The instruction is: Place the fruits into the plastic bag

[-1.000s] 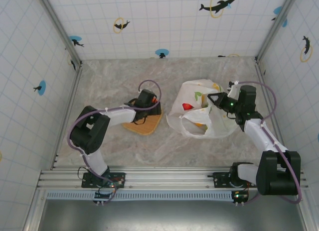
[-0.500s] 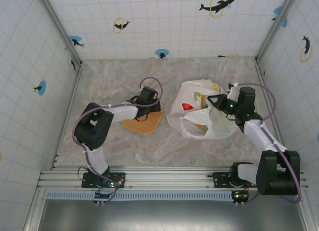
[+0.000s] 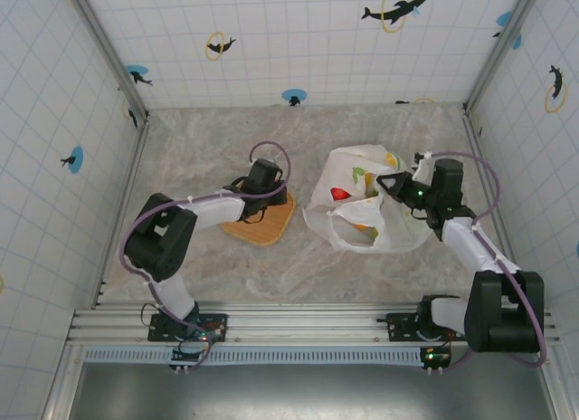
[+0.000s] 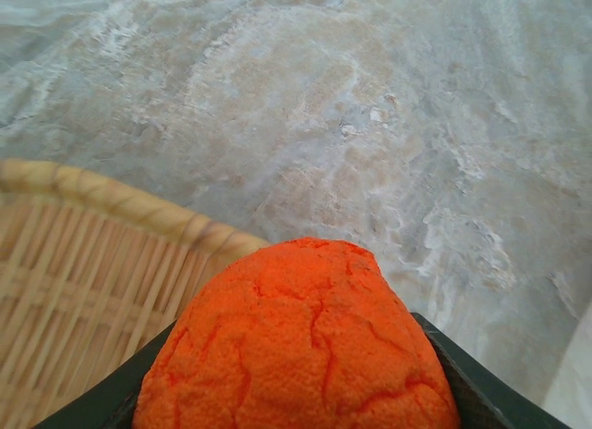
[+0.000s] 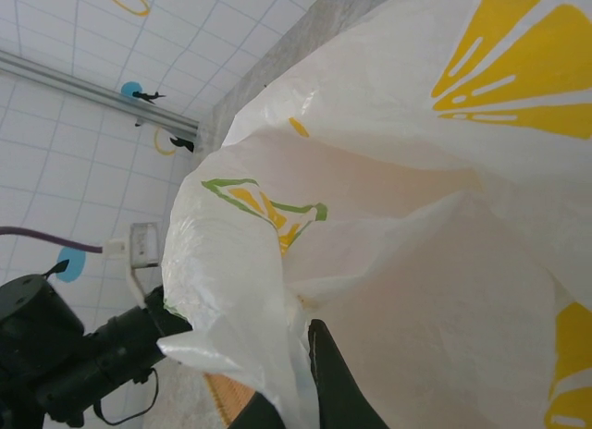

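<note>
An orange fruit [image 4: 301, 341] with a cracked skin sits between the dark jaws of my left gripper [image 4: 296, 406], which is shut on it. It is held over the far edge of the woven mat [image 4: 83, 263]. From above, the left gripper [image 3: 274, 195] is over the mat [image 3: 261, 226]. The plastic bag [image 3: 366, 212], white with lemon prints, lies to the right with its mouth held up. A red fruit [image 3: 340, 193] shows through its film. My right gripper [image 3: 389, 181] is shut on the bag's upper edge, and its finger [image 5: 335, 383] pinches the film [image 5: 277, 290].
The marble table [image 3: 208, 139] is walled by white tiled panels [image 3: 298, 40] at the back and sides. A metal rail [image 3: 308, 325] with the arm bases runs along the near edge. The left arm's cable [image 3: 271, 150] loops above its wrist.
The left gripper's jaws have closed round the orange fruit over the mat, and its wrist has shifted slightly left. The right gripper and the bag have stayed put.
</note>
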You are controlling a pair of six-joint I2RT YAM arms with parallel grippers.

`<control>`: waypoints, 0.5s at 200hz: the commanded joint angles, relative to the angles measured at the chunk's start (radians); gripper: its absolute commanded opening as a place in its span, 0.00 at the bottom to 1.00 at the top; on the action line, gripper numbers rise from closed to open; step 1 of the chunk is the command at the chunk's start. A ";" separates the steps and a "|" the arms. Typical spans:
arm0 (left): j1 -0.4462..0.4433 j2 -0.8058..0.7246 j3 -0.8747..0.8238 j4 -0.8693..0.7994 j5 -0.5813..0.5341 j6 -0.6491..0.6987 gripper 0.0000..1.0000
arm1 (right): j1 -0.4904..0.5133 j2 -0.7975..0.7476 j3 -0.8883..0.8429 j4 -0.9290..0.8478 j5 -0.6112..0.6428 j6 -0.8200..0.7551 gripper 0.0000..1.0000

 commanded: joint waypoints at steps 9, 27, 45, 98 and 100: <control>0.004 -0.103 -0.029 0.016 0.000 -0.005 0.55 | -0.001 0.021 -0.020 0.032 -0.015 -0.008 0.00; -0.004 -0.142 -0.035 0.017 0.004 -0.005 0.55 | 0.002 0.024 -0.023 0.040 -0.016 -0.004 0.00; -0.028 -0.164 -0.034 0.027 0.029 -0.007 0.55 | 0.006 0.023 -0.023 0.041 -0.013 -0.003 0.00; -0.199 -0.173 -0.015 0.078 0.110 0.031 0.55 | 0.008 0.021 -0.010 0.029 -0.010 -0.008 0.00; -0.207 -0.172 -0.015 0.082 0.117 0.033 0.54 | 0.008 0.021 -0.007 0.025 -0.010 -0.010 0.00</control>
